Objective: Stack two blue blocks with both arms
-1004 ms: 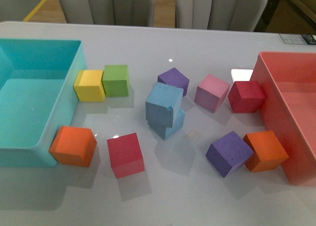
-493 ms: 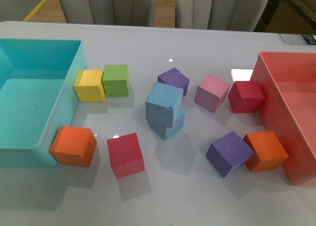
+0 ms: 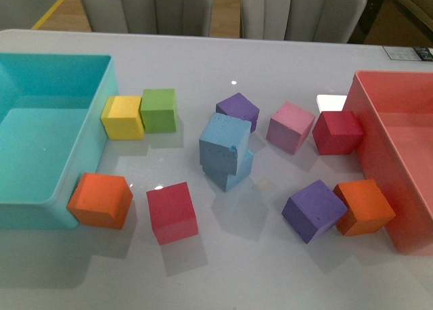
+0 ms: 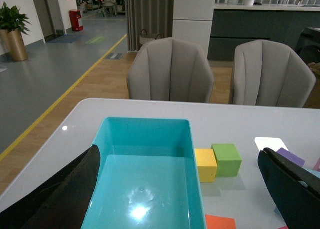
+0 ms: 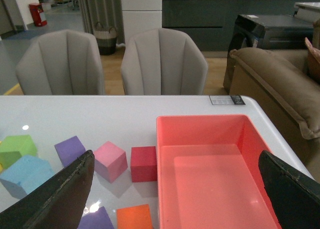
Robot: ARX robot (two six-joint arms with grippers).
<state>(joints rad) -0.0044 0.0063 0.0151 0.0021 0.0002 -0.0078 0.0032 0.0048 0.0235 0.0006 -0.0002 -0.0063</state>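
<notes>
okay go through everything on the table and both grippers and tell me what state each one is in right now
Upper blue block: stacked on the lower one, twisted off square.
Lower blue block: flat on the table.
Turquoise bin: nothing in it.
Pink bin: nothing in it.
Left gripper: open, holding nothing.
Right gripper: open, holding nothing.

Two bins (image 3: 40, 202) (image 3: 379, 154) flank the table (image 3: 223, 276), one at the left edge, one at the right. Loose cubes lie between. Centre: upper cube (image 3: 224, 143) sits on lower cube (image 3: 234, 172), offset toward the left, looks slightly twisted. Chairs (image 3: 145, 9) behind the table.
</notes>
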